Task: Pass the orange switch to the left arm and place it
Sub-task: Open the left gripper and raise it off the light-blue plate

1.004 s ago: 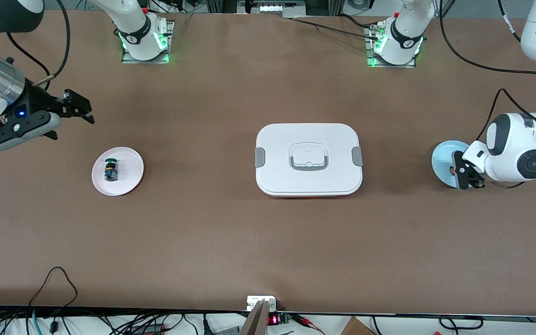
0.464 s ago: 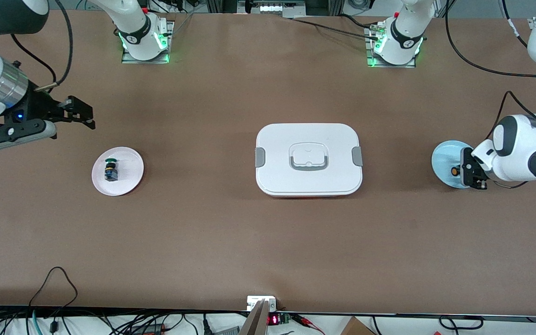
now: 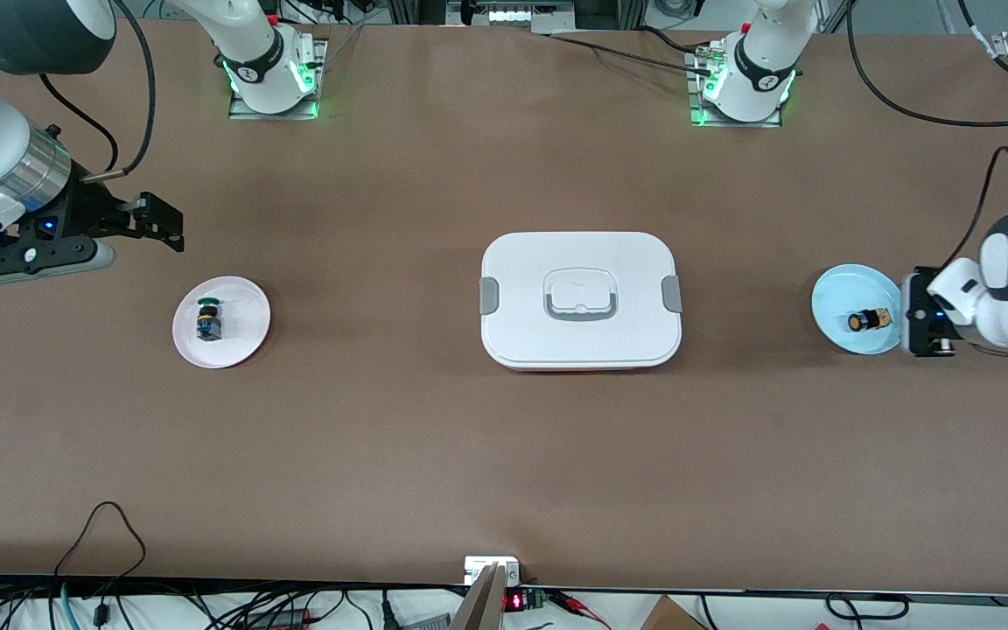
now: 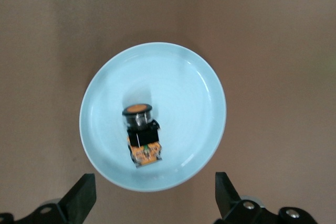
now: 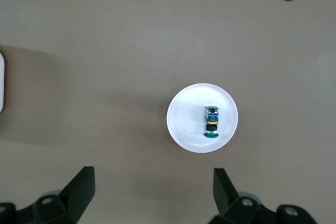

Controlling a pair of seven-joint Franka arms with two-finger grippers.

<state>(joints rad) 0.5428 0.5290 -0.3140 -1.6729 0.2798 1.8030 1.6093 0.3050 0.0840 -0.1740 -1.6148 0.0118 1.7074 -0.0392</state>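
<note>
Orange switch (image 3: 868, 321) lying flat on blue plate (image 3: 836, 293), cap toward box (image 3: 580, 299), left end effector (image 4: 152, 203) released

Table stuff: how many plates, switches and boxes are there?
Plates: 2, the blue plate and the white plate
Switches: 2, the orange switch and the green switch
Boxes: 1, the box
Total: 5
</note>
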